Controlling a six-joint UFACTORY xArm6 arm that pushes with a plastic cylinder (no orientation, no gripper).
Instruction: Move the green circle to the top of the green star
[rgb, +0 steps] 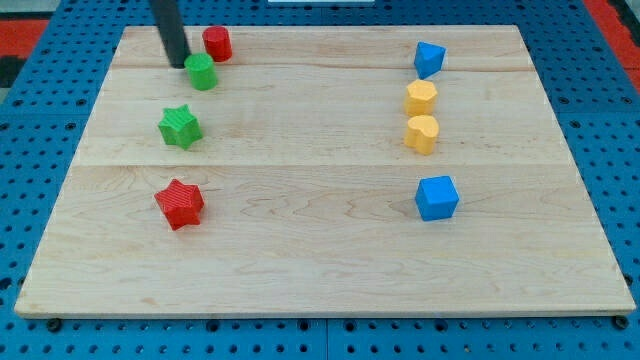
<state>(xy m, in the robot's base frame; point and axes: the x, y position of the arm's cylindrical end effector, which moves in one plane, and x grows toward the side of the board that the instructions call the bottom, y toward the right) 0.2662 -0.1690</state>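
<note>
The green circle (202, 71) sits near the view's top left of the wooden board (320, 250). The green star (180, 127) lies below it and a little to the left, with a gap between them. My tip (177, 62) touches the green circle's upper left side. The rod rises out of the view's top.
A red circle (217, 43) stands just above and right of the green circle. A red star (180, 203) lies below the green star. On the right are a blue block (429, 58), two yellow blocks (421, 98) (422, 133) and a blue cube (437, 197).
</note>
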